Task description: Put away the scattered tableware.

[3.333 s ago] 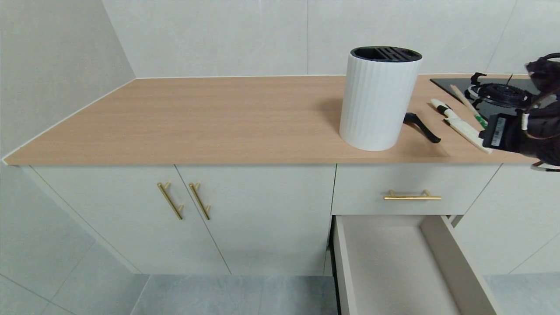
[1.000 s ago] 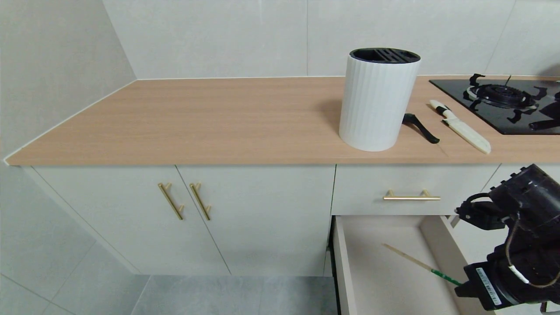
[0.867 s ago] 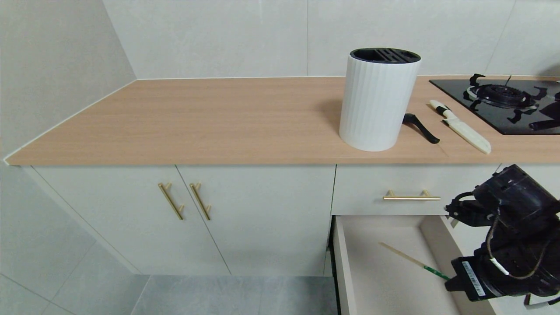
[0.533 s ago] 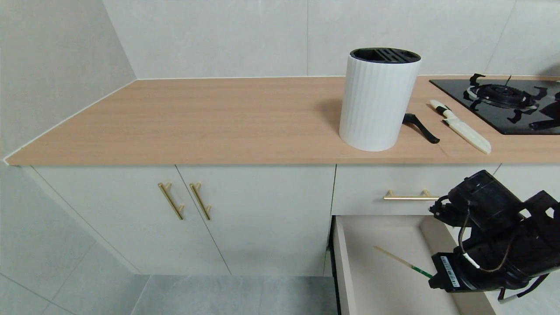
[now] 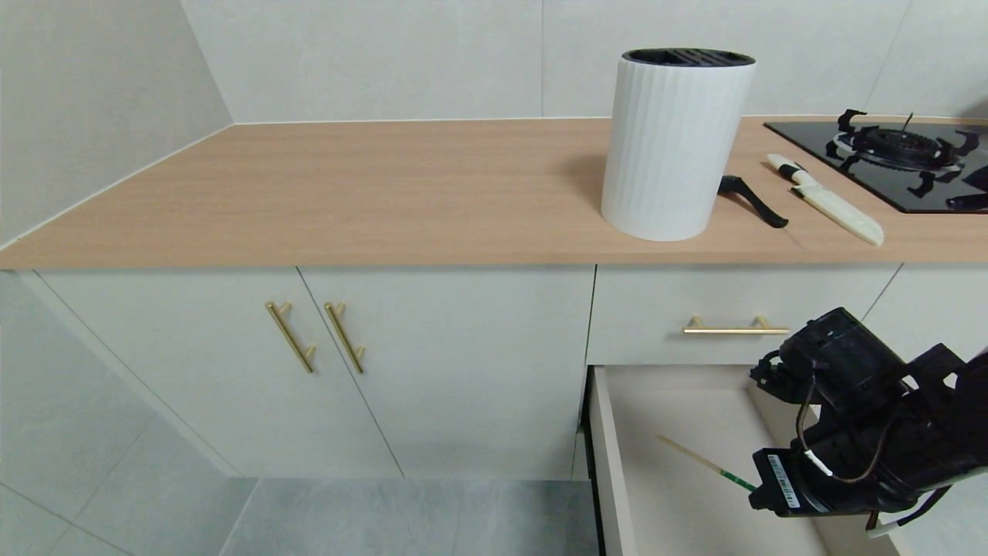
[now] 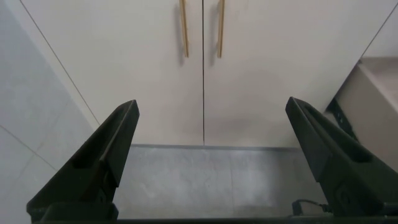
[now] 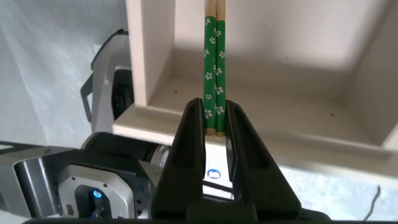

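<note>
We've got the right claw [image 7: 215, 118] clamped on the chopsticks [image 7: 214, 56], tips angled into the open drawer [image 5: 607, 432], ready for release there. The left claw [image 6: 211, 112] hangs open, idle. The knife [image 5: 830, 202] waits by the front edge of the bench [image 5: 386, 193].

Drawer [image 5: 611, 463] open from above, side walls hem it — right end effector [image 5: 760, 488] and gripped chopsticks [image 5: 698, 462] occupy middle and right | tabletop [image 5: 347, 185]: knife block [image 5: 675, 147], black handle [image 5: 755, 207], knife [image 5: 830, 207], hob [image 5: 895, 154] crowd right end — left stretch passable
</note>
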